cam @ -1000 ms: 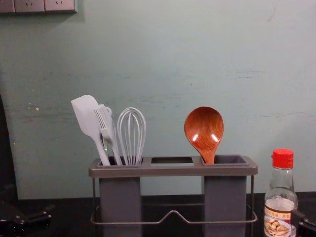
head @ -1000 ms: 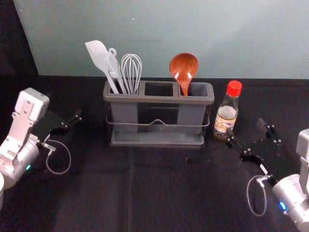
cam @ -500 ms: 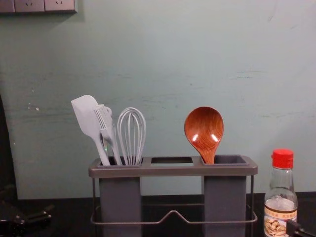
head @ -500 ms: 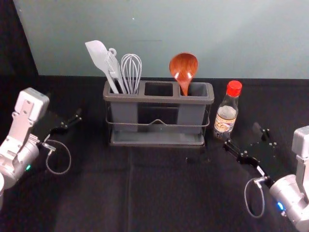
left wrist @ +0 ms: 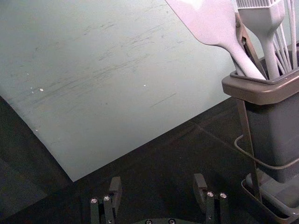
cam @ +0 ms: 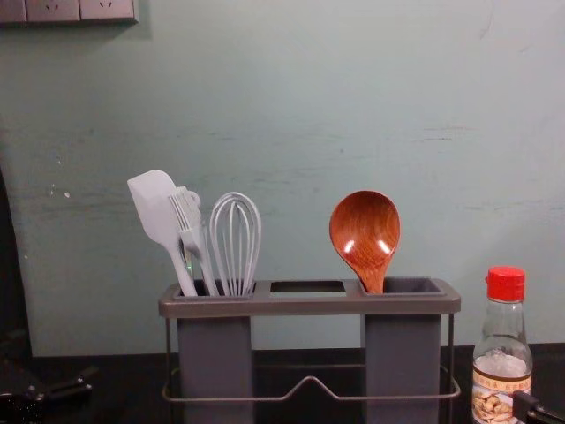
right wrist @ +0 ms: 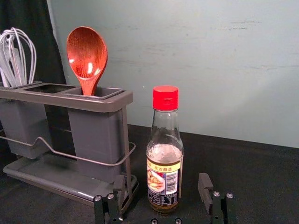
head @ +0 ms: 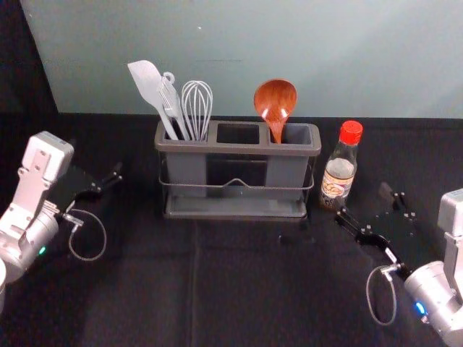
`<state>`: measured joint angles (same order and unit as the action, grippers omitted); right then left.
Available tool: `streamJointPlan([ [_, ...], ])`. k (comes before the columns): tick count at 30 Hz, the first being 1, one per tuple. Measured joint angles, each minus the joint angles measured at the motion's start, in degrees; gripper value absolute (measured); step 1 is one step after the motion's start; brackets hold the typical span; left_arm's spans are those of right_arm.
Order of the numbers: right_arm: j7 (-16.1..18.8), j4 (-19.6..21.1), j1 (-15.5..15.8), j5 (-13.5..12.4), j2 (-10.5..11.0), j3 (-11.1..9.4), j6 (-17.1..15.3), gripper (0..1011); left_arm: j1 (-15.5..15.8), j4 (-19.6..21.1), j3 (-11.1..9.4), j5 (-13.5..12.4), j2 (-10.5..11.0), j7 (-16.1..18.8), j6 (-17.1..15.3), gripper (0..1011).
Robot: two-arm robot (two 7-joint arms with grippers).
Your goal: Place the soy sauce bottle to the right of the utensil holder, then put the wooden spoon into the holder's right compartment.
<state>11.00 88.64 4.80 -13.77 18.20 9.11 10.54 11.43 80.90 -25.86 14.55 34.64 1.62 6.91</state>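
I've got the utensil holder [head: 239,150] ahead-left of my right claw [head: 364,202], which is spread and empty. My left claw [head: 94,160] idles open, left of the holder. The soy sauce bottle [head: 338,178] stands upright just ahead of the right claw; the wooden spoon [head: 275,100] sits farther left, in the holder's right compartment.

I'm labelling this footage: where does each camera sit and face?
Left wrist: on left arm, facing wall and holder; open left gripper shows.
Right wrist: on right arm, facing soy sauce bottle; open right gripper shows.
Head: above, facing down ahead; both grippers show.
Chest: low, facing forward; both grippers at edges.
Head and chest share the wooden spoon.
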Motion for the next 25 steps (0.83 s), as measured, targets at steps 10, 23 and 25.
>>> streamJointPlan([
  [10,-0.07,0.07,0.06,0.07,0.05,0.03,0.07,1002,0.0,0.0,0.0,0.0,0.0,0.0,0.0,1005],
  [23,-0.14,0.1,0.07,0.07,0.05,0.03,0.12,1003,0.0,0.0,0.0,0.0,0.0,0.0,0.0,1005],
  [25,-0.14,0.11,0.07,0.07,0.05,0.03,0.12,1003,0.0,0.0,0.0,0.0,0.0,0.0,0.0,1005],
])
